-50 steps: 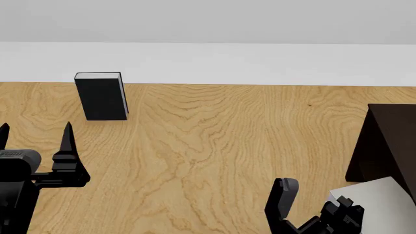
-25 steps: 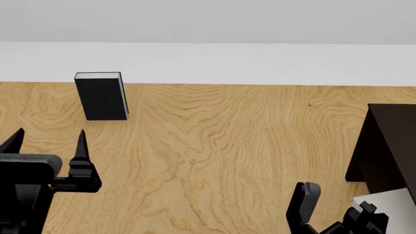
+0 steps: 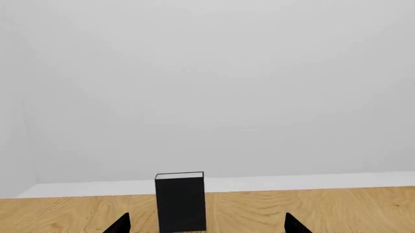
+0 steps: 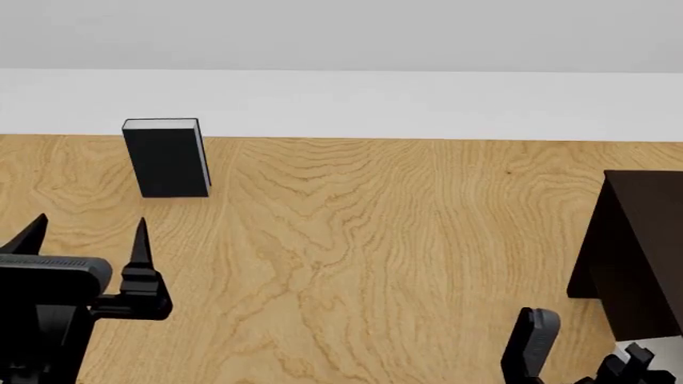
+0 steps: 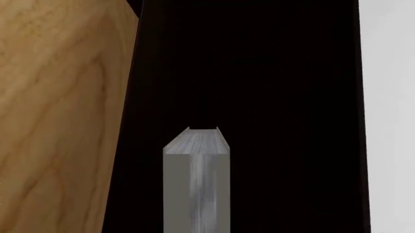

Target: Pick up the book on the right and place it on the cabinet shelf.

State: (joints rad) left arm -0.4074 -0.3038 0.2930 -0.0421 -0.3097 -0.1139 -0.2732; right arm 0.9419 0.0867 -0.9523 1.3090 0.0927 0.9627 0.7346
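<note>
In my right wrist view the plain light grey slab of a book runs straight out from the camera with its far narrow end against the very dark brown, almost black flat-panelled cabinet, which fills the frame behind it; I cannot tell whether the right gripper, only partly visible at the head view's lower right corner beside the cabinet, is clamped on it. My left gripper hovers over the wood-grain table with its two pointed black fingers spread wide and holding nothing, aimed at the upright black book with a white page edge near the table's far edge
</note>
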